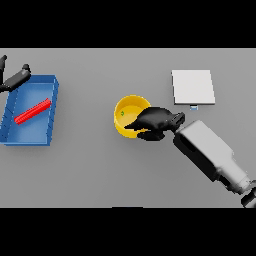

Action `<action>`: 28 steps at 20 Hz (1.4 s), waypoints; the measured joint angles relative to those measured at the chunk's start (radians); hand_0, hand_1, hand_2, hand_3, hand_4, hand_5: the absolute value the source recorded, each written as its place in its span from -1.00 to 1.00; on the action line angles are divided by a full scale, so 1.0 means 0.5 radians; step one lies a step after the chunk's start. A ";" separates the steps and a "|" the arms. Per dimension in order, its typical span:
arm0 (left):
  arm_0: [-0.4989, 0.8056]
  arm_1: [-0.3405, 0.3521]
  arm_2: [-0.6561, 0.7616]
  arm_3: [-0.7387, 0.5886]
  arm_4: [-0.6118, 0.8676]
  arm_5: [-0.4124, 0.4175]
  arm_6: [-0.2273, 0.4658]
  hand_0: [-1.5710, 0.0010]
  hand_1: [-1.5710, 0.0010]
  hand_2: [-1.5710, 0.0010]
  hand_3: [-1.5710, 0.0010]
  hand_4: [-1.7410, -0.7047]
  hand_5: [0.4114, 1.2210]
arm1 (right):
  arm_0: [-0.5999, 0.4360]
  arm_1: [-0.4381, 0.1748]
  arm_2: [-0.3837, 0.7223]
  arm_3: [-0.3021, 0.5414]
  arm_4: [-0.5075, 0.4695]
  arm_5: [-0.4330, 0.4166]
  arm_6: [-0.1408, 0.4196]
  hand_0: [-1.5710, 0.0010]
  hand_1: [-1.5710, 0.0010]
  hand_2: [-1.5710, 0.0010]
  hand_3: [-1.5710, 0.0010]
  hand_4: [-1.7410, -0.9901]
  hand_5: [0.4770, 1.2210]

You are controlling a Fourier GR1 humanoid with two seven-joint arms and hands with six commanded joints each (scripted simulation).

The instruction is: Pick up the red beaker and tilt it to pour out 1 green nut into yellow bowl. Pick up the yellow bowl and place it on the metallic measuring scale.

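head view, right hand (152, 122) gripping yellow bowl (128, 107)

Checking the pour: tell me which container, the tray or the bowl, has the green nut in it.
The yellow bowl, gripped by the right hand; the blue tray holds only the red beaker.

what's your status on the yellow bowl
Right hand curled on yellow bowl rim, green nut inside. Left hand open over blue tray. Path to scale clear.

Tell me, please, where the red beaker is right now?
In the head view the red beaker lies on its side inside the blue tray at the table's left, just below the left hand.
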State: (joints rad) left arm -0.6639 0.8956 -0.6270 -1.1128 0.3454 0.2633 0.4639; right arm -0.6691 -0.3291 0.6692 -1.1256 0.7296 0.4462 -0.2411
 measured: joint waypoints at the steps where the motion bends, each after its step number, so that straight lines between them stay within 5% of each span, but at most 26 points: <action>1: -0.002 0.000 -0.004 0.005 -0.004 -0.006 -0.001 1.00 1.00 1.00 1.00 0.83 -0.21 | -0.001 -0.014 0.002 -0.016 -0.005 0.021 0.002 -0.74 -0.68 -0.67 -0.42 -0.78 0.90; 7: -0.008 -0.005 -0.001 0.046 -0.015 -0.010 -0.026 1.00 1.00 1.00 1.00 0.85 -0.22 | -0.012 -0.067 -0.037 -0.161 -0.053 0.078 0.151 -0.93 -0.92 -0.91 -0.72 -0.92 0.97; 14: 0.008 0.024 0.023 -0.002 0.007 0.001 -0.043 1.00 1.00 1.00 1.00 0.82 -0.20 | -0.058 -0.253 -0.130 -0.336 -0.174 0.217 0.215 -0.99 -0.97 -0.98 -0.73 -0.95 0.99; 18: -0.007 0.027 0.016 0.004 -0.010 0.003 -0.031 1.00 1.00 1.00 1.00 0.83 -0.17 | -0.133 -0.298 -0.174 -0.281 -0.200 0.218 0.218 -0.99 -0.99 -0.99 -0.62 -0.95 1.00; 19: -0.021 0.031 0.023 0.031 -0.007 -0.017 -0.032 1.00 1.00 1.00 1.00 0.83 -0.17 | -0.144 -0.331 -0.192 -0.273 -0.210 0.216 0.214 -0.87 -0.95 -0.99 -0.63 -0.95 1.00; 23: -0.012 0.019 0.014 0.047 -0.021 -0.018 -0.067 1.00 1.00 1.00 1.00 0.83 -0.15 | -0.190 -0.419 -0.255 -0.213 -0.196 0.162 0.309 -0.95 -0.98 -1.00 -0.76 -0.96 1.00; 28: -0.028 0.022 0.032 0.078 -0.002 -0.043 -0.047 1.00 1.00 1.00 1.00 0.81 -0.15 | -0.278 -0.480 -0.296 0.054 -0.143 0.014 0.239 -0.98 -0.99 -1.00 -0.71 -0.96 1.00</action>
State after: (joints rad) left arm -0.6778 0.9067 -0.6111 -1.0736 0.3442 0.2417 0.4405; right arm -0.8080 -0.5692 0.5214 -1.0984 0.6580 0.4530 -0.1213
